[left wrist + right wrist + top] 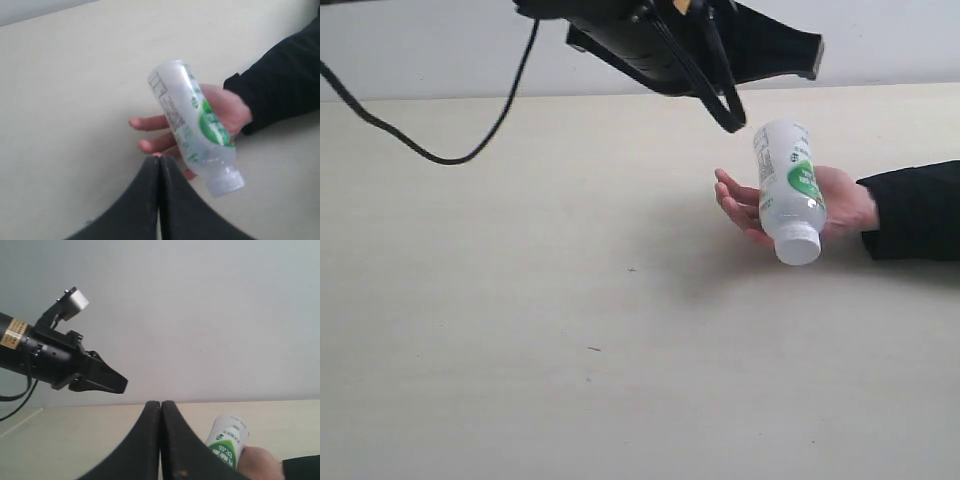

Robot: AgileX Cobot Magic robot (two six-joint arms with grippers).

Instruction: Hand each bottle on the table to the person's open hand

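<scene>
Green-white bottle [790, 185] lies tilted across the person's open hand [845, 205].
Left gripper [160, 159] and right gripper [161, 402]: fingers pressed together, holding nothing.

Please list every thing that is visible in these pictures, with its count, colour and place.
bottle: one, clear, green-white label, white cap, lying tilted.
table: one, pale beige, under everything.
wall: one, pale grey, behind the table.
cable: one, black, above the table, left in exterior view.
person's open hand: one, bare, palm up under the bottle.
sleeve: one, black, at the wrist.
left gripper: one, black, shut, empty, near the hand.
right gripper: one, black, shut, empty.
</scene>
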